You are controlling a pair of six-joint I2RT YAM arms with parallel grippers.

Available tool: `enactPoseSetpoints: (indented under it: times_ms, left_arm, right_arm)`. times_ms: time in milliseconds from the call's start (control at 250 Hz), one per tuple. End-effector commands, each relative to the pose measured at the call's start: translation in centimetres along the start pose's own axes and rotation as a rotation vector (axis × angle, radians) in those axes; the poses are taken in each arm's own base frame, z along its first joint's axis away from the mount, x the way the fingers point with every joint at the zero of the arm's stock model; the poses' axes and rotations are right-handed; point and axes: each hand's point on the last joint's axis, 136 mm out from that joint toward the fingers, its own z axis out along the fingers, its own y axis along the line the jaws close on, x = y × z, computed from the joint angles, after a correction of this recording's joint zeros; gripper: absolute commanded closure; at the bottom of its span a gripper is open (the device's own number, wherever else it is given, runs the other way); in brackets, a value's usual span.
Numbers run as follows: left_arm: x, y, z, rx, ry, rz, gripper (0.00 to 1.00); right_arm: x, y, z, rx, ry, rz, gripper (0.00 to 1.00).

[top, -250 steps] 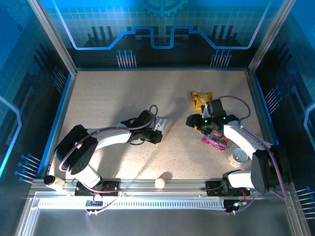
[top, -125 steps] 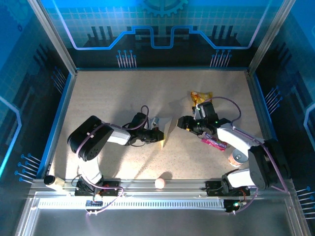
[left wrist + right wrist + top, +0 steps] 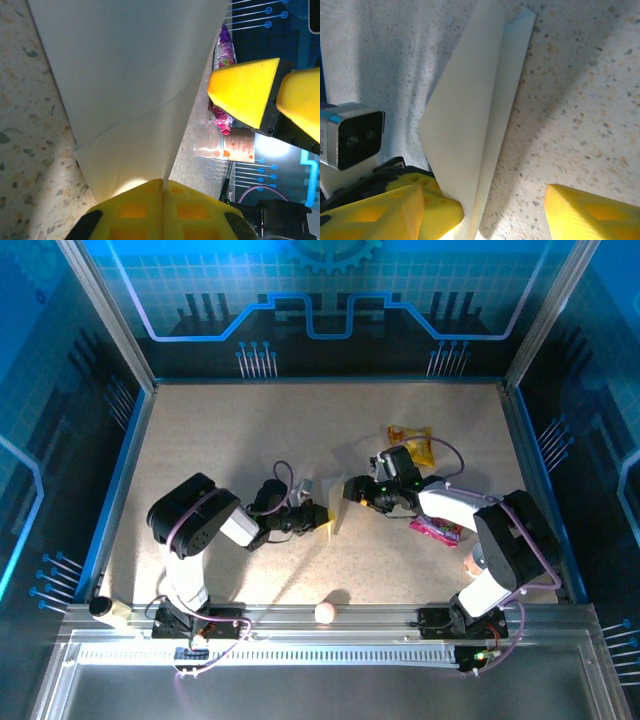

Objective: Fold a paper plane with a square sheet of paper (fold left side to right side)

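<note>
The square sheet of paper (image 3: 337, 512), folded into a slim layered white dart, stands on edge at the table's middle. My left gripper (image 3: 322, 519) is shut on its lower end; in the left wrist view the yellow fingertips (image 3: 140, 205) pinch the paper (image 3: 135, 85) along a crease. My right gripper (image 3: 350, 490) is open just to the right of the paper. In the right wrist view the paper (image 3: 470, 115) runs up between the right gripper's (image 3: 485, 217) spread fingers, and the left gripper's fingertip (image 3: 440, 207) shows beside it.
A yellow snack packet (image 3: 412, 445) lies behind the right arm. A pink wrapper (image 3: 436, 530) and a can (image 3: 478, 560) sit at the right, and a small ball (image 3: 325, 612) rests at the near edge. Blue walls enclose the table.
The left gripper has turned the paper nearly on the spot. The right gripper has moved left, away from the packets, up to the paper.
</note>
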Motion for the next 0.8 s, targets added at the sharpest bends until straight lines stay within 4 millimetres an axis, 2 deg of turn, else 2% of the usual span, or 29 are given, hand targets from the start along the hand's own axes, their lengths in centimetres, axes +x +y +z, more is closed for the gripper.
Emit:
enactPoseSetpoints:
  times_ms: [0,487,751,763,795]
  left_arm:
    - [-0.2,-0.1,-0.3,0.053,-0.017,-0.020,1.00]
    - [-0.5,0.6,-0.5,0.073,-0.030,-0.064,1.00]
    - [-0.6,0.9,-0.7,0.067,-0.033,-0.074,1.00]
    - [-0.6,0.9,-0.7,0.068,-0.031,-0.074,1.00]
    - [-0.7,1.0,-0.8,0.067,-0.036,-0.075,1.00]
  right_arm:
    - [-0.5,1.4,0.6,-0.046,-0.004,-0.016,0.35]
    - [-0.9,2.6,3.0,-0.108,0.013,-0.023,0.45]
    - [-0.6,2.3,4.4,-0.114,0.041,-0.013,0.51]
    - [-1.3,3.0,4.3,-0.126,0.029,-0.022,0.51]
    - [-1.4,3.1,4.4,-0.128,0.031,-0.022,0.52]
